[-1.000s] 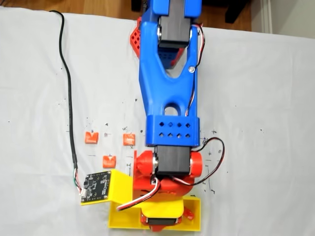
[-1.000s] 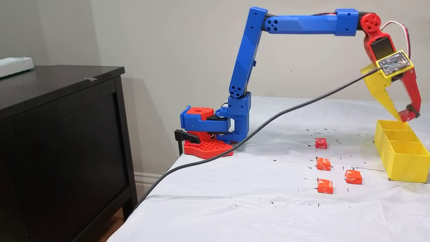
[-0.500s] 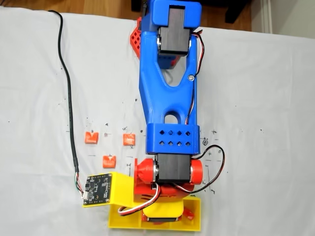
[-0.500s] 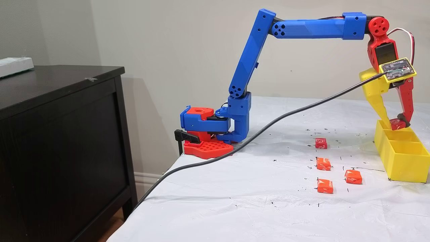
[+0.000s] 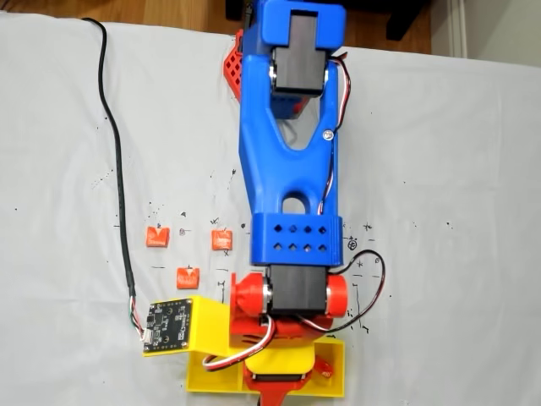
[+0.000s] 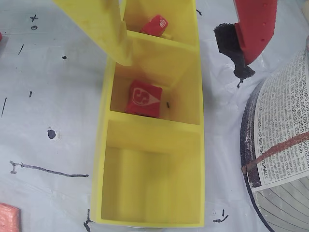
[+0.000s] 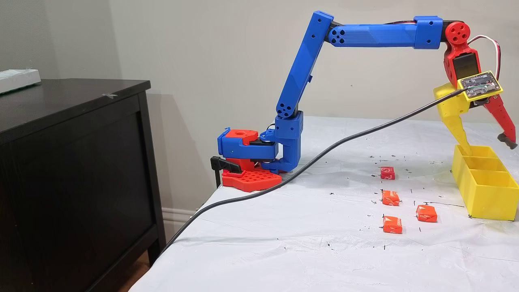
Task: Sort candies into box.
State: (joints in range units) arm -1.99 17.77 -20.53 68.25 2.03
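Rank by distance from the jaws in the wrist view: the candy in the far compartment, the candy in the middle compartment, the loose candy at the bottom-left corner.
Gripper, jaws open, at the top:
1. Far-compartment candy, top of the box.
2. Middle-compartment candy, just below.
3. Loose candy, on the cloth, bottom-left corner.

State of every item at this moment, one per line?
Gripper: open, holding nothing, above the box.
Box: upright on the table; near compartment empty.
Middle-compartment candy: lying loose inside.
Far-compartment candy: inside, tilted against the divider.
Four loose candies: on the cloth, not yet sorted.
Black cable: plugged into the wrist board, hanging off the table.
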